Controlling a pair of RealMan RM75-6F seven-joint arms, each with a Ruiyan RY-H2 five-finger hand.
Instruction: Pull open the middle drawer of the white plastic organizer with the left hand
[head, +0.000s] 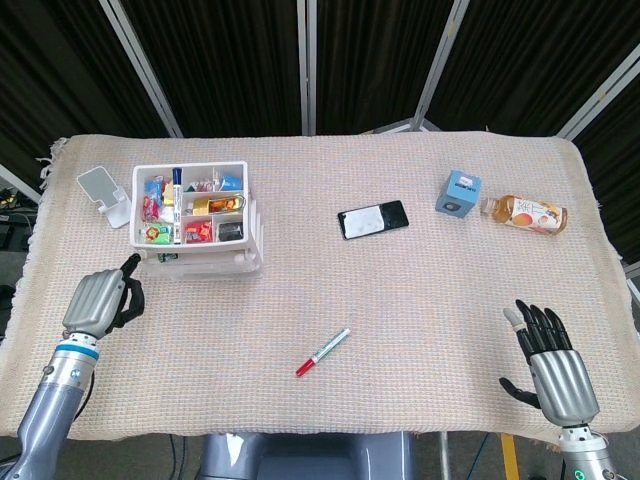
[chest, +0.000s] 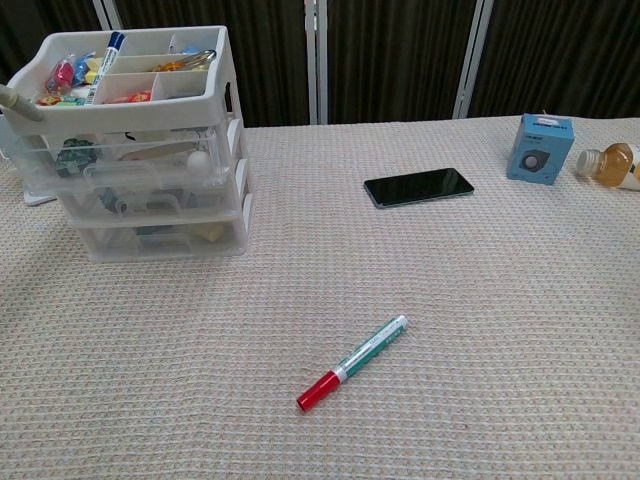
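A beige woven cloth (head: 420, 300) is covering the table, carrying one white plastic organizer (head: 196, 222) far left, one marker (head: 322, 351), one phone (head: 372, 219). The left hand (head: 98, 300) is hovering near-left of it, fingers curled, holding nothing; the right hand (head: 555, 372) is spreading its fingers, empty.

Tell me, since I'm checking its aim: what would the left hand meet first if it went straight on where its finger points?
Probably the organizer: the left hand points an extended finger up-right at its lower left corner. Depth is unclear.

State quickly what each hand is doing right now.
Left hand: fingers curled in, one pointing out, holding nothing.
Right hand: open, holding nothing.
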